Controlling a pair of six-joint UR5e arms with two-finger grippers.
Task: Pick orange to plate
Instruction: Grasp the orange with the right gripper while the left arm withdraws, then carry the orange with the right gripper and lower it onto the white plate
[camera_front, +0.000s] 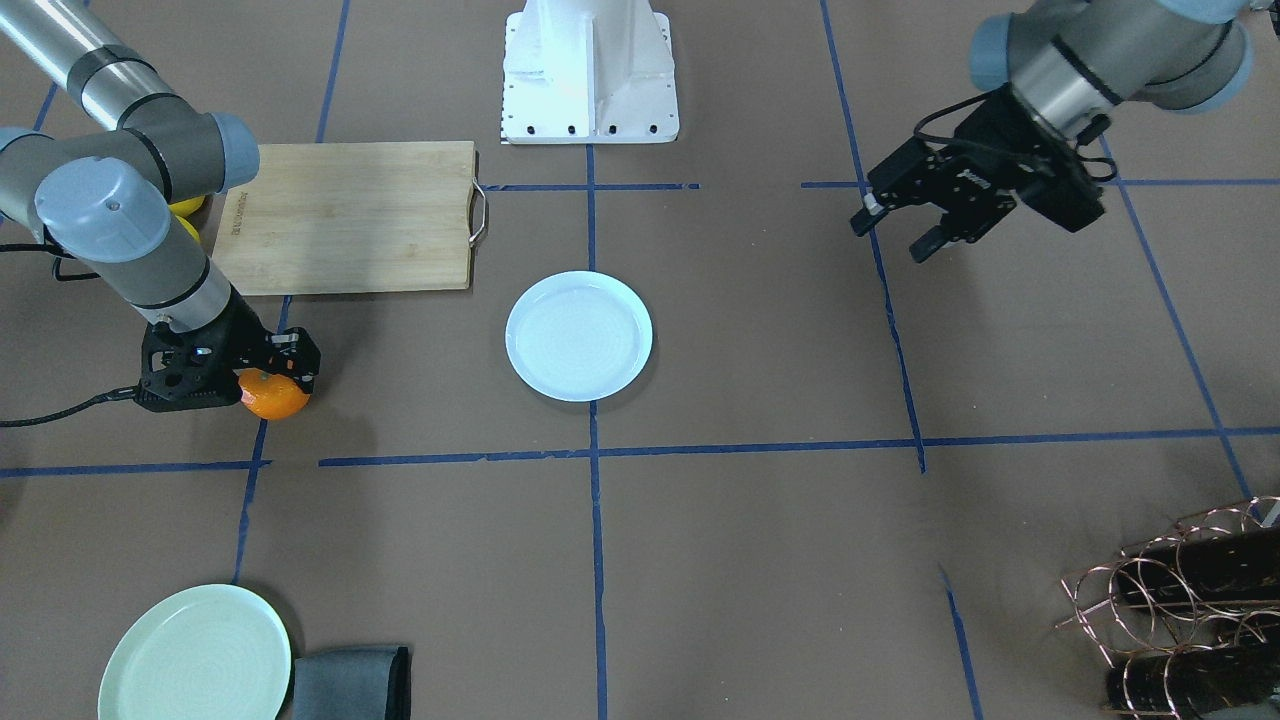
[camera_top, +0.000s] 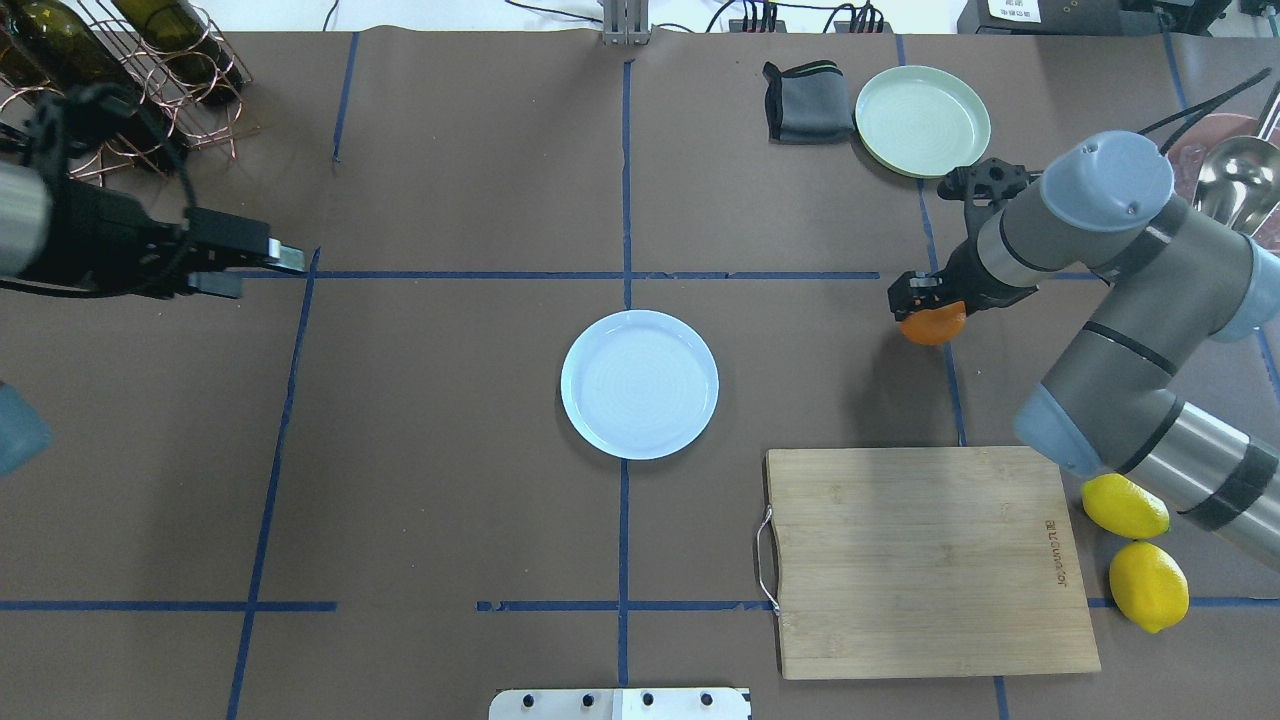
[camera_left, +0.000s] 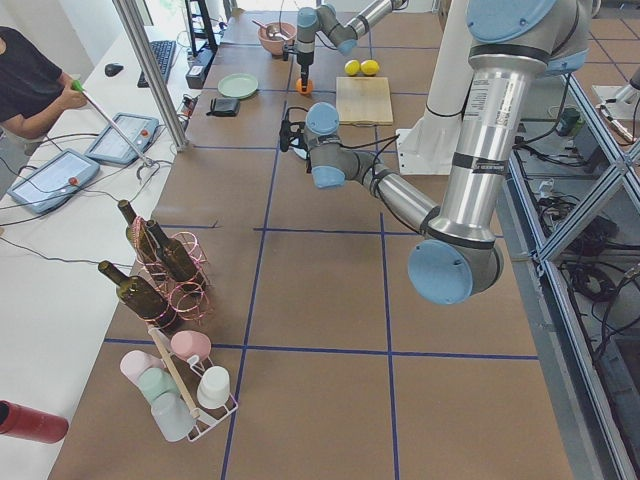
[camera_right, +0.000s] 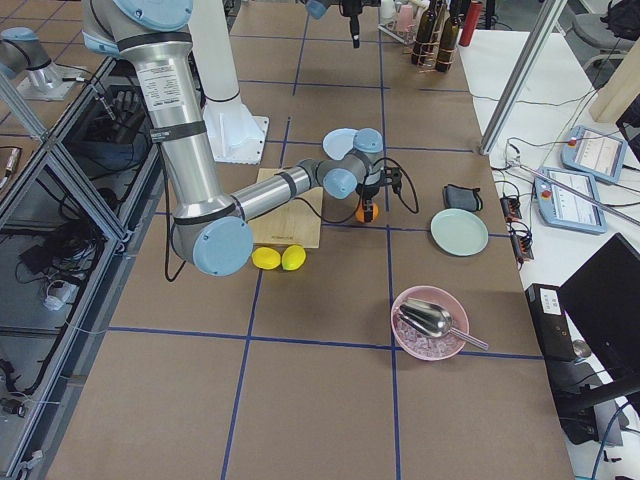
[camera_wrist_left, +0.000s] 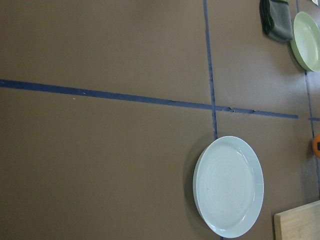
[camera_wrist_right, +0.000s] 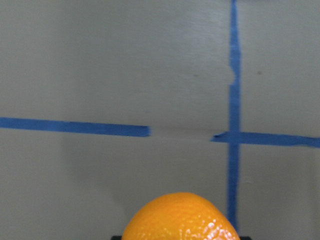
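The right gripper (camera_front: 268, 374) pinches the orange (camera_front: 275, 398). The plate (camera_front: 579, 335) lies well apart from the orange, toward the robot's left and slightly nearer its base.

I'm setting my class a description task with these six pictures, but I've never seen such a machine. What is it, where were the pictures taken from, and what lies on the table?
It is a robot with two arms at a table, each ending in a two-finger gripper. Four pictures come from fixed cameras: above, opposite, and at each table end; two from wrist cameras. The right gripper is shut on the orange, apart from the empty bluish-white plate. The left gripper hangs open, holding nothing. Also there: a wooden cutting board, two lemons, a mint-green plate, a folded dark cloth and a wire rack of bottles.
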